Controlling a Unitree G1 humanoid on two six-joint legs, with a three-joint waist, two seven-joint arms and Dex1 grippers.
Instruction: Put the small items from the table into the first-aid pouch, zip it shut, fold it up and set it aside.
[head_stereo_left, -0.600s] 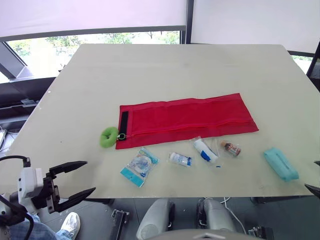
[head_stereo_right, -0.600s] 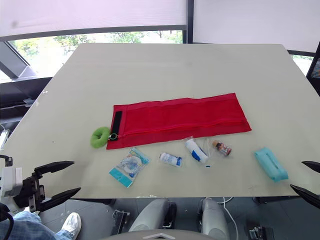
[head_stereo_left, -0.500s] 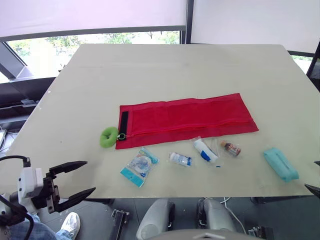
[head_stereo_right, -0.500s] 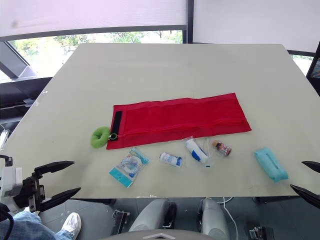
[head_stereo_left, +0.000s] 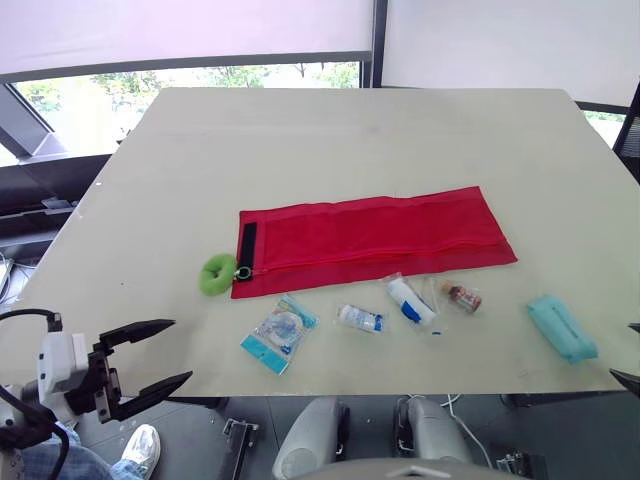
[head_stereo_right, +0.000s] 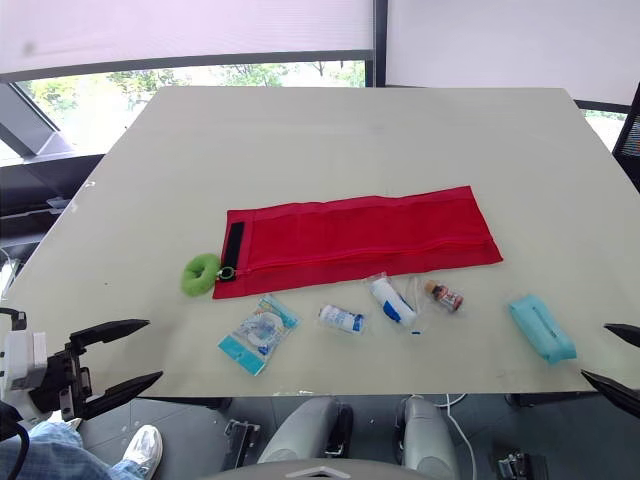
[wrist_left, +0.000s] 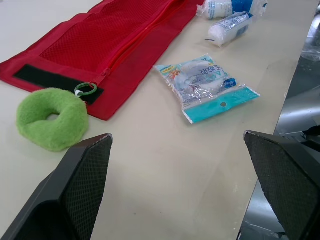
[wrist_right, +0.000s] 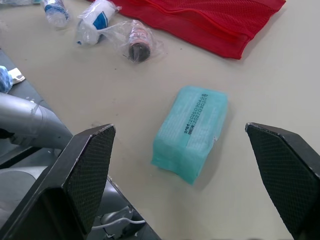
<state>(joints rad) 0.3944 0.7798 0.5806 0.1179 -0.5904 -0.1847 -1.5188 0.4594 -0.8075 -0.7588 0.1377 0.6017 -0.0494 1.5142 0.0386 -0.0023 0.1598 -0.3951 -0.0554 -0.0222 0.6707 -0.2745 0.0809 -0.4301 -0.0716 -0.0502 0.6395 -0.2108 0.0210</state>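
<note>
Your left end effector (head_stereo_left: 180, 350) hangs off the near-left corner of the bench (head_stereo_left: 300, 150), fingers spread, empty; your right end effector (head_stereo_right: 596, 350) hangs off the near-right corner, likewise spread; the red pouch (head_stereo_left: 375, 238) lies flat mid-bench, a green ring (head_stereo_left: 217, 273) at its left end; a blue-white packet (head_stereo_left: 279, 333), wrapped tube (head_stereo_left: 411, 300), vial (head_stereo_left: 462, 297) and teal pack (head_stereo_left: 561, 327) line the near edge.

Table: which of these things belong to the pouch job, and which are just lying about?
Job:
pouch
flat packet
small packet
tube
bottle
teal pack

Lying about:
green ring, at the pouch's zip end; may be its pull, cannot tell
shoe, on the floor
</note>
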